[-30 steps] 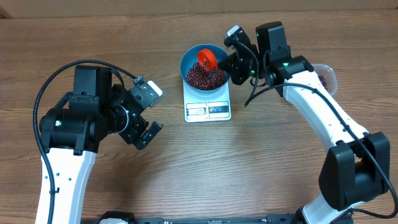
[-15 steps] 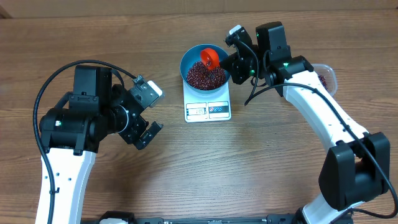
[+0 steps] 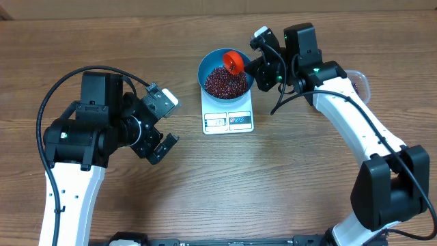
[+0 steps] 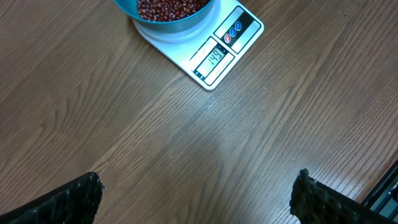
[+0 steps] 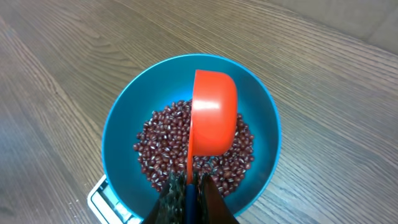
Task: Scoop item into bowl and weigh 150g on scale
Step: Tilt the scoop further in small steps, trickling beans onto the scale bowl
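The blue bowl (image 3: 208,67) (image 5: 121,134) (image 4: 127,9) stands on the white scale (image 3: 229,121) (image 4: 214,59) (image 5: 99,198) and holds a layer of dark red beans (image 3: 224,82) (image 5: 158,152) (image 4: 165,7). My right gripper (image 3: 254,67) (image 5: 188,186) is shut on the handle of a red-orange measuring cup (image 3: 234,60) (image 5: 213,112), which hangs tilted on its side over the bowl's far right part. My left gripper (image 3: 164,130) (image 4: 199,202) is open over bare table, well to the left of and in front of the scale. Its fingers (image 4: 62,202) hold nothing.
A clear plastic tub (image 3: 360,83) with more beans stands behind the right arm at the far right. A black cable loops over the left arm (image 3: 75,137). The wooden table (image 3: 273,184) stretches in front of the scale.
The measuring cup has shifted a little to the right, still over the bowl. The left arm has not moved.
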You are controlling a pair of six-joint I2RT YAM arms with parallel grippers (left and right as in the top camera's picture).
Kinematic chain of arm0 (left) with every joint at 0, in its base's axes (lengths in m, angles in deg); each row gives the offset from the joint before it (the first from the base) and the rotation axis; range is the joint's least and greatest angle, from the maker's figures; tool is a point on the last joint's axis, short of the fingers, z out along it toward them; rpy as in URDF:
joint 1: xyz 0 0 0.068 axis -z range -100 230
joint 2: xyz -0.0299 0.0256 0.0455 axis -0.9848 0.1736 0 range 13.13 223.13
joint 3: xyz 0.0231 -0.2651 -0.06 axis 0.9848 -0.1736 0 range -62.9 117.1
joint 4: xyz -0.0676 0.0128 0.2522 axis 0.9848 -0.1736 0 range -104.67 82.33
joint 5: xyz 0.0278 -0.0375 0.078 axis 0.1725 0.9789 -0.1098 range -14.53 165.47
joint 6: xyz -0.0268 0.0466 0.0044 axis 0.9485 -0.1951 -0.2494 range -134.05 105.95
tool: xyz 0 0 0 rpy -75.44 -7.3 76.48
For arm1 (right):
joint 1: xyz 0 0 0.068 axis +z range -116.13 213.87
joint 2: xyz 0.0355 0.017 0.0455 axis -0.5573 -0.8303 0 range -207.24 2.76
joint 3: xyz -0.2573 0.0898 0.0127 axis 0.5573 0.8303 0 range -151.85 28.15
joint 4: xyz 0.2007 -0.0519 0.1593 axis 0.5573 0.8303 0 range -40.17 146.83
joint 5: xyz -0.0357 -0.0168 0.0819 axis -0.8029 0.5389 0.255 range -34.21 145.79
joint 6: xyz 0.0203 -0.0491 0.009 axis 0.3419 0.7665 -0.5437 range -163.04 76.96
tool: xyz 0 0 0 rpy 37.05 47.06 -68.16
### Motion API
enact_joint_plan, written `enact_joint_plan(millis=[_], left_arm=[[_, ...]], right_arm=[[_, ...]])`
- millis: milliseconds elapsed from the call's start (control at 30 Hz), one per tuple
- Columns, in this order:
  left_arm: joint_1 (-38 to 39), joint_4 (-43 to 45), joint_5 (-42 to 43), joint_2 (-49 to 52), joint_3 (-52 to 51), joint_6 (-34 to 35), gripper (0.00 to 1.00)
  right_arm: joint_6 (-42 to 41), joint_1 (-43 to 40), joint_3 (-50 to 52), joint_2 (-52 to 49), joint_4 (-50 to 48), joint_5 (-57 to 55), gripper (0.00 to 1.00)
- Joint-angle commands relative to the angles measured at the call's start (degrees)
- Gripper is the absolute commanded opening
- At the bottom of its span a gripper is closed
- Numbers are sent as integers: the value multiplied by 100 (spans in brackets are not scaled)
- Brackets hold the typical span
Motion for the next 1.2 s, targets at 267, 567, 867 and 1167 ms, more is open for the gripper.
enact_joint_plan(millis=[267, 567, 867, 1167], left_arm=[[13, 4, 2, 13, -28, 57, 100], [13, 2, 0, 13, -28, 57, 100], [13, 4, 0, 13, -28, 57, 100], [13, 4, 0, 13, -28, 57, 100]], right_arm=[[109, -11, -48, 243, 44, -114, 4], [116, -2, -48, 243, 55, -203, 4], [116, -31, -50, 238, 28, 92, 4], [114, -2, -50, 240, -52, 160, 4]])
